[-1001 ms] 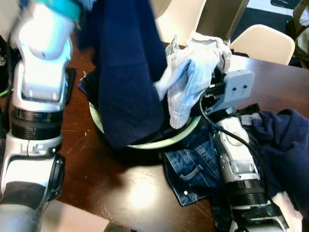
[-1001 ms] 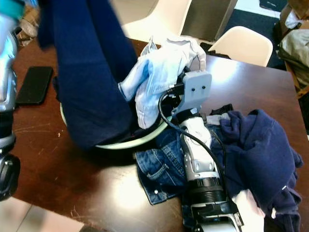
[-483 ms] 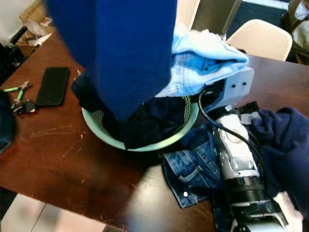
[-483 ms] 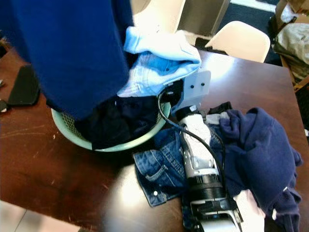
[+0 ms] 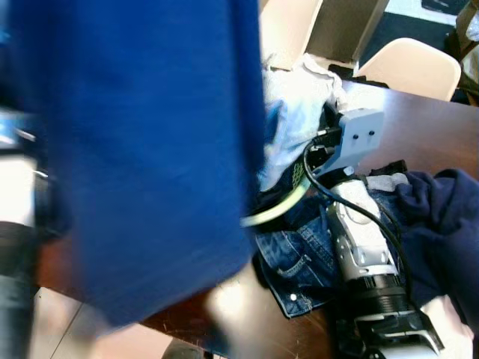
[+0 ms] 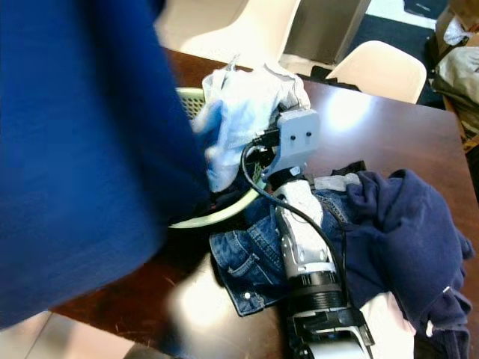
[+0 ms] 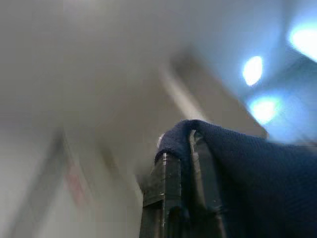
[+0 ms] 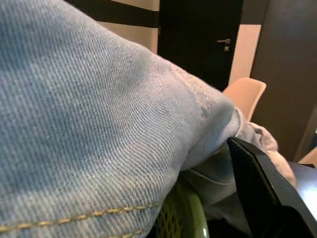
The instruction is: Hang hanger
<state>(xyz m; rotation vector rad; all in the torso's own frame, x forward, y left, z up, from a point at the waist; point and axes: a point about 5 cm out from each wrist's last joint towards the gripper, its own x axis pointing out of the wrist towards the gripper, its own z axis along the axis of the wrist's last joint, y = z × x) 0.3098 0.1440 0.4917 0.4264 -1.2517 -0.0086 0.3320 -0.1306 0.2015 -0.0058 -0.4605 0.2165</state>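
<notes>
We log a blue garment (image 5: 142, 149) blurred across the 9 o'clock half of both eye views, hung close before the camera. In the left wrist view the left gripper (image 7: 181, 163) has its fingers (image 7: 163, 183) pressed together on a fold of that dark blue cloth, with only ceiling and lights behind. At centre, a green basket (image 6: 217, 213) on the brown table (image 6: 397, 134) shows part of its rim at about 6 o'clock of a pale denim piece (image 6: 243, 112). At 3 o'clock of the basket the right arm (image 6: 303, 247) lies over jeans (image 6: 247, 265), its wrist at the basket's edge; a navy sweater (image 6: 404, 224) sits further toward 3 o'clock. In the right wrist view one black finger (image 8: 262, 188) shows beside pale denim and basket mesh; we cannot tell how the right gripper's fingers stand. We cannot make out a hanger in any view, nor a rail, so we judge the task early: a garment is lifted, hanging is left. The wrist view confirms the left grip, which the eye views leave out; the eye views give the table layout.
</notes>
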